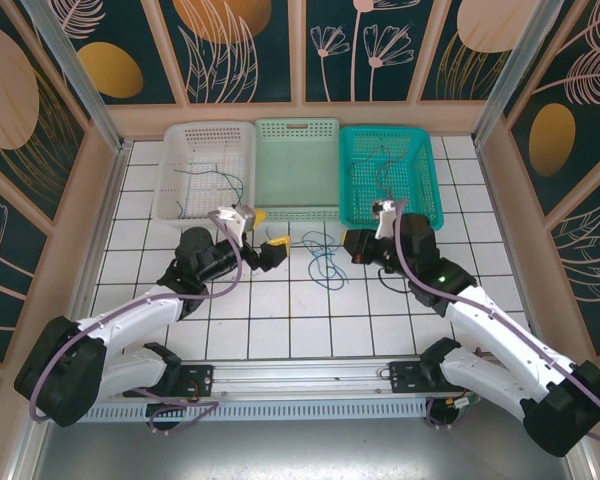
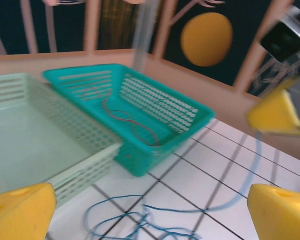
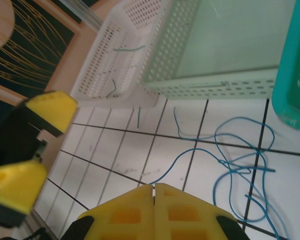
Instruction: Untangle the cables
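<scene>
1. White tiles cover the table in the top view. Three baskets sit side by side along its far edge: a white basket toward the far left corner, a pale green basket in the middle, and a teal basket on the right.
2. Same view: the blue cable lies in loose loops around mid-table, just on the near side of the pale green basket. A few thin green and blue cables are in the white basket, and some red and dark cables are in the teal one.
3. The left gripper sits just left of the loops, fingers spread with nothing between them. The right gripper is just right of the loops, with its jaws shut.
4. In the left wrist view, its own yellow pads sit at the two bottom corners, wide apart. The blue loops lie on the tiles between them. One blurry strand climbs up to the right gripper's closed yellow tips at the right edge. A red cable curls on the teal basket's floor.
5. In the right wrist view, the pads are pressed flat together with no gap, and the blue cable's end runs right into the tips, so it's pinching that. The rest of the cable trails over the tiles toward the teal basket's near corner. The left gripper shows at the left of this view, gaping and empty.
</scene>
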You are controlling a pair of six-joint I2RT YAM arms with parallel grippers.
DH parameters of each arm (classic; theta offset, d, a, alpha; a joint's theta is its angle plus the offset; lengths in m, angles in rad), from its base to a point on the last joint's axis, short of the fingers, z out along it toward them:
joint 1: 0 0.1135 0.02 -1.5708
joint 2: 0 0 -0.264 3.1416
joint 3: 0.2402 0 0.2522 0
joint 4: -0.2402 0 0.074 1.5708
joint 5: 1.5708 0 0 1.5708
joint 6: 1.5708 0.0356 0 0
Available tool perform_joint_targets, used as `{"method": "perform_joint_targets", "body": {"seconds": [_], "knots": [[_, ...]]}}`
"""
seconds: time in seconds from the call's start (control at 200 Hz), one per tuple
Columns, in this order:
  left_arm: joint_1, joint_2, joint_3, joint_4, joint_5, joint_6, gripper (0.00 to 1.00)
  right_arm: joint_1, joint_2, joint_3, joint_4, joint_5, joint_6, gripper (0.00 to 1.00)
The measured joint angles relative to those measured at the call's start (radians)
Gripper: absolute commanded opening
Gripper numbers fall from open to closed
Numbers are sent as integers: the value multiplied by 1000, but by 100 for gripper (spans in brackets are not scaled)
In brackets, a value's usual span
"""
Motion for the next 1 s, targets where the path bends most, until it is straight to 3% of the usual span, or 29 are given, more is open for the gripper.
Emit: {"method": "perform_joint_targets", "body": {"seconds": [0.145, 0.315, 0.646, 1.001], "knots": [[-69, 50, 55, 6, 83, 34, 97, -8, 25, 58, -19, -33, -34, 0], [-116, 86, 115, 8, 94, 74, 96, -8, 57, 113, -60, -57, -69, 0], [-116, -4, 8, 127, -87, 76, 98, -15, 120, 415, -108, -60, -192, 0], [-116, -197, -126, 136, -300, 76, 99, -84, 341, 617, -78, -64, -277, 0]]}}
